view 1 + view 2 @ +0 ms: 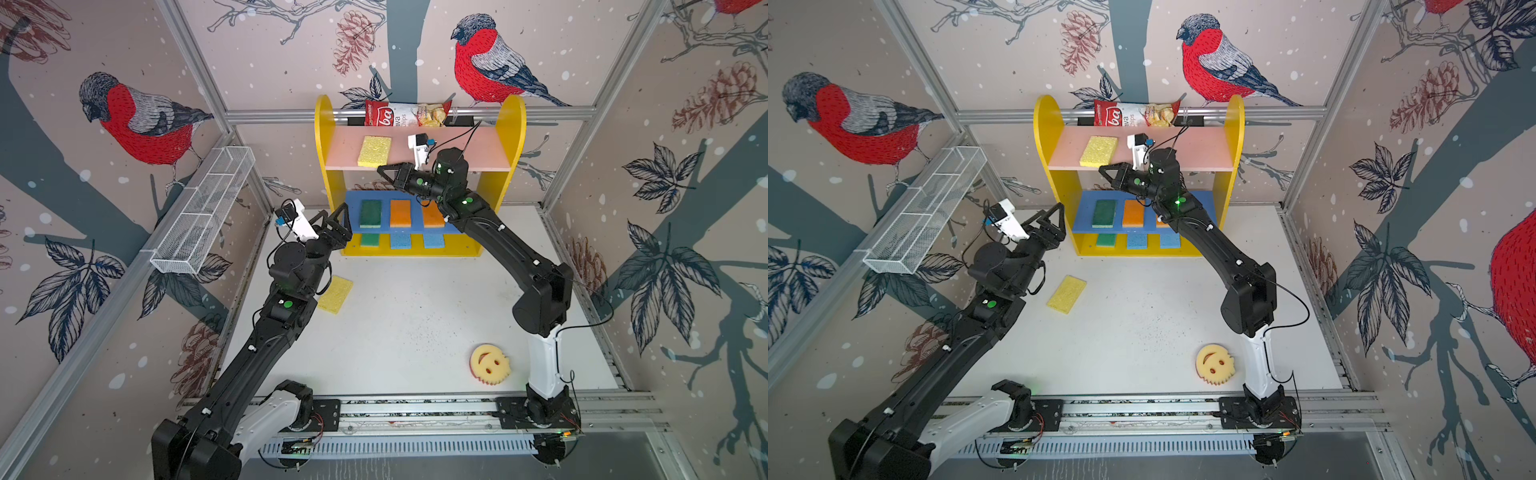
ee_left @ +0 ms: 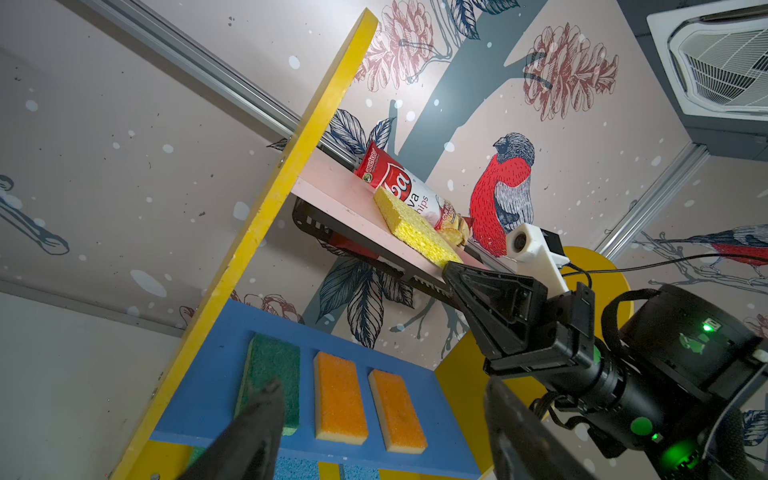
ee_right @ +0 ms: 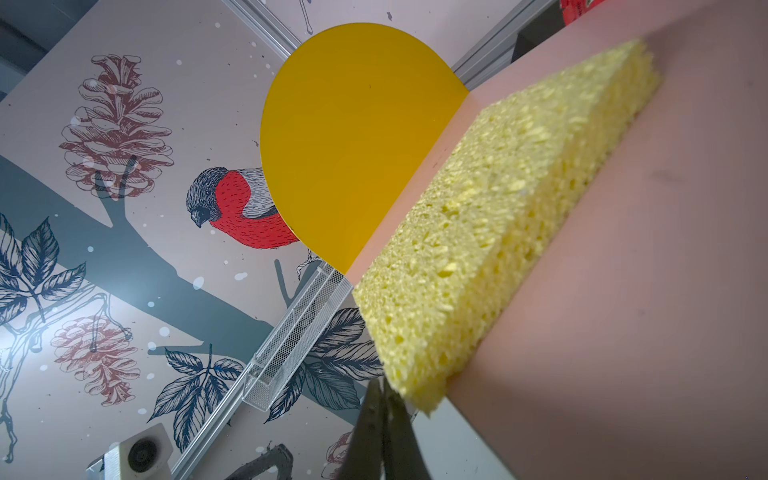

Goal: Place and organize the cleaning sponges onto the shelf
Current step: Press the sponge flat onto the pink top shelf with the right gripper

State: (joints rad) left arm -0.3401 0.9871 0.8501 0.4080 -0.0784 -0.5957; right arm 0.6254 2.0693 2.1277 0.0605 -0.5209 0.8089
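Top views, shelf: we are seeing the shelf [image 1: 324, 137] standing at the back of the table [image 1: 415, 316], with a chips bag [image 1: 405, 113] lying at the back of its pink board [image 1: 486, 153].
Top views, stored sponges: the shelved yellow sponge [image 1: 375, 151] is lying on the pink board. A green sponge [image 1: 370, 214] and two orange sponges [image 1: 400, 213] are sitting in a row on the blue board [image 1: 353, 199]. Three base sponges [image 1: 400, 241] are lying on the bottom tier.
Top views, loose sponges: in both top views the loose yellow sponge [image 1: 1067, 294] is lying on the table's left part, and the smiley sponge [image 1: 1214, 364] is sitting toward its front right.
Top views, right gripper: the right gripper [image 1: 380, 169] is pointing along the pink board's front edge, jaws pressed together and empty, just beside the shelved yellow sponge.
Top views, left gripper: the left gripper [image 1: 334, 212] is hovering beside the shelf, about level with the pink board, jaws spread wide and holding nothing.
Left wrist: we are looking between the spread fingers [image 2: 257, 432] at the green sponge [image 2: 274, 374] and orange sponges [image 2: 338, 399]. We cannot tell whether the right gripper [image 2: 449, 270] is touching the shelved yellow sponge [image 2: 415, 230].
Right wrist: the two fingers [image 3: 365, 432] are pressing together with nothing between them, just beside the shelved yellow sponge's [image 3: 498, 216] near corner.
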